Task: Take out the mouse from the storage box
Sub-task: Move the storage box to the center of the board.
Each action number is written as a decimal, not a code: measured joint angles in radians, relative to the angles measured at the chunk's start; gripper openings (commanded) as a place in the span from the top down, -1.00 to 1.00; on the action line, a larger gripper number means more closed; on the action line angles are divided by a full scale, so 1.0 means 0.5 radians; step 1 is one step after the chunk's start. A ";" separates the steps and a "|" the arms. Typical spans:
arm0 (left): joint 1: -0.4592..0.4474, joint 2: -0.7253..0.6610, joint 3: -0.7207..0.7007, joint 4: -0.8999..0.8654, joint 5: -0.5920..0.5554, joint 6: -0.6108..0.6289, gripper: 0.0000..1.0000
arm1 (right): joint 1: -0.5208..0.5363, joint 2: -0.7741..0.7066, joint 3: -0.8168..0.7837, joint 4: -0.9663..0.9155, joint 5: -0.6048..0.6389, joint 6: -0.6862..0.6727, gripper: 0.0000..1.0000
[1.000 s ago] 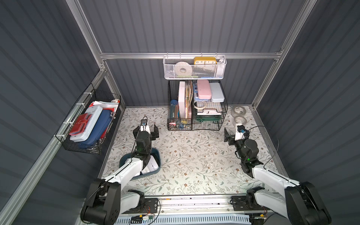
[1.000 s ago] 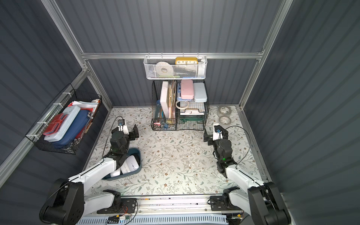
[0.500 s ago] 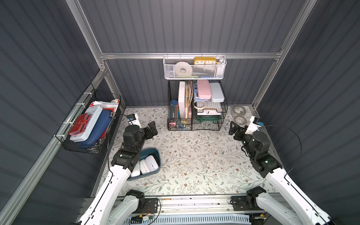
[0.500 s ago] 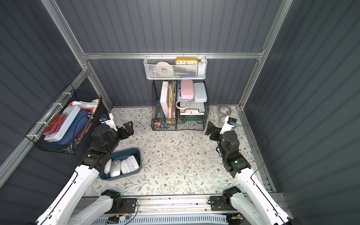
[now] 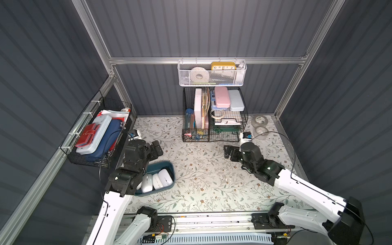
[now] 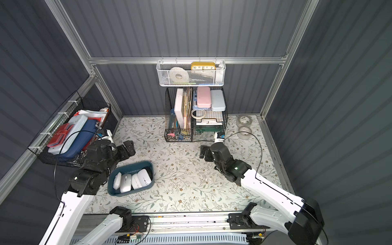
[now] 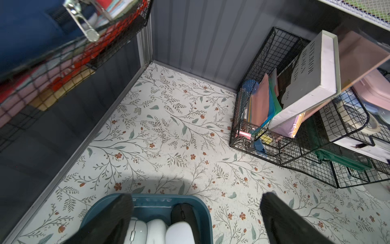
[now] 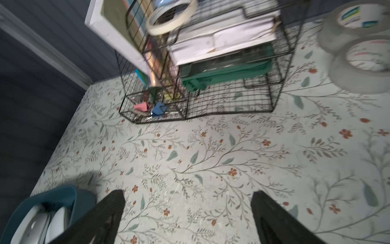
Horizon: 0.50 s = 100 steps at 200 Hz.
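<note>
- the left arm has lifted up. a moment ago it lay over the storage box (image 6: 130, 192) and hid it. now we can see inside.
- in both top views four white mice (image 6: 135, 181) lie side by side in the box. in the left wrist view there is a dark mouse (image 7: 182, 211) next to them, we think.
- the right arm has swung in from its side toward the middle.
- we think this means the arms are only getting ready. no mouse is out yet, and the reach down has not begun.
- the left pincer (image 5: 156, 148) is wide open and holds nothing. it hangs above the flowery floor (image 5: 201, 169).
- the box is under the left pincer and a bit back from its tips, toward its wrist. one finger (image 7: 118, 211) shows over a corner of the box, and the other is over bare floor. nothing touches.
- the right pincer (image 5: 230, 152) is wide open too, with nothing in it. the box is well apart from it, off on the side its tips point to.
- the left pincer is the near one. we guess it should tip down and pull back a little to get a mouse between its fingers.
</note>
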 measured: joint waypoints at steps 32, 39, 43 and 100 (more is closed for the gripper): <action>0.000 -0.182 -0.138 -0.044 -0.038 -0.023 -0.99 | 0.371 0.564 0.412 -0.067 0.099 0.035 -0.98; 0.000 -0.204 -0.159 -0.046 -0.054 -0.024 -0.99 | 0.439 0.689 0.520 -0.094 0.112 0.037 -0.98; 0.000 -0.215 -0.168 -0.047 -0.063 -0.027 -0.99 | 0.478 0.761 0.580 -0.107 0.111 0.038 -0.98; 0.000 -0.397 -0.208 -0.060 -0.182 -0.075 -0.99 | 0.780 1.493 1.273 -0.343 0.051 0.035 -0.98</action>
